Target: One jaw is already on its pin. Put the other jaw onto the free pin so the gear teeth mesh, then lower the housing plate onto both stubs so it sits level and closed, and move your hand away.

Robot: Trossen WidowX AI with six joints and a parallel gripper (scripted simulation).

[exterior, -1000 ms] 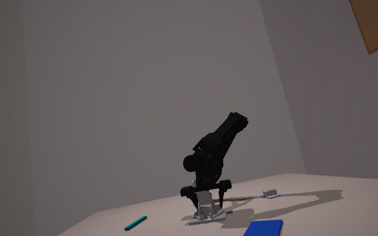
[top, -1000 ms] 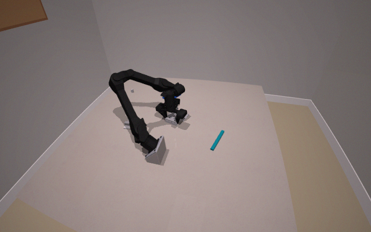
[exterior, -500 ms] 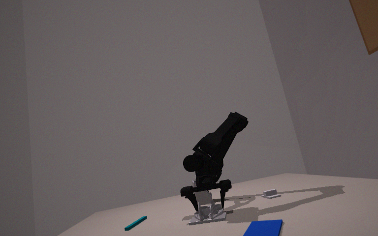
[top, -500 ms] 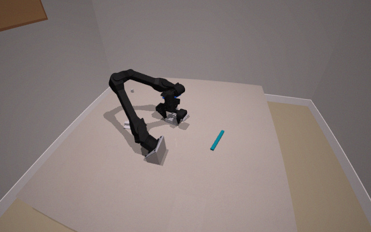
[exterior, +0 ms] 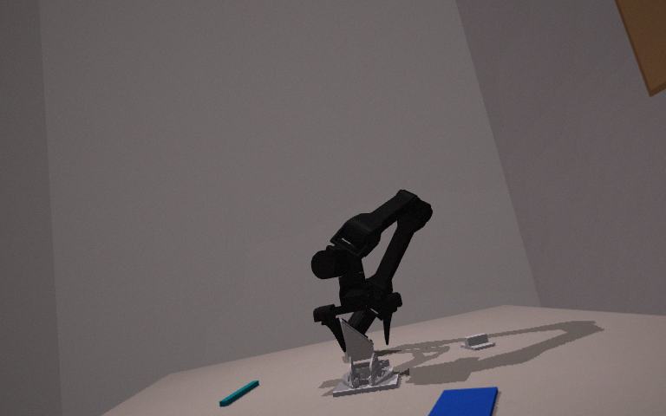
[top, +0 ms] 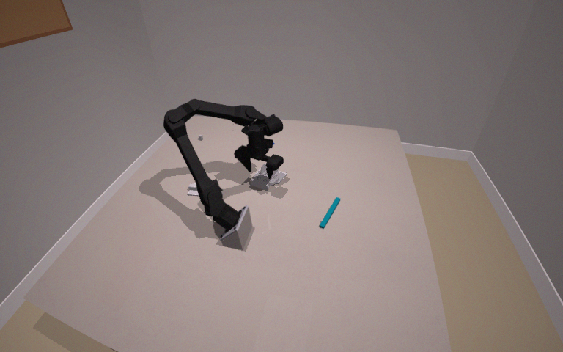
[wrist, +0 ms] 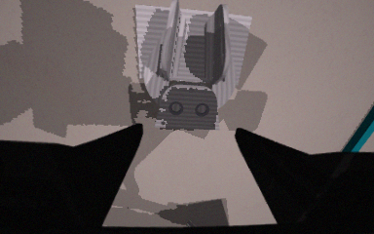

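The jaws stand wide open, with nothing between their black fingers, which point down toward the counter. In the wrist view, a pale base plate lies just beyond the fingertips, and I can see counter through the gap between them. Two upright grey pieces stand side by side on this plate, a left one and a right one in the wrist view, with a space between their upper parts. A rounded housing plate with two dark rings sits at the end of the assembly nearest the fingers; whether it is fully level, and whether the teeth mesh, I cannot tell. The black arm bends up and over from its grey base. Well apart from the assembly, a teal bar lies flat on the counter. A small white bracket rests on the arm's other side, and a tiny pale cylinder stands farther back in the top view. The exterior view also shows a flat blue panel near its lower edge.
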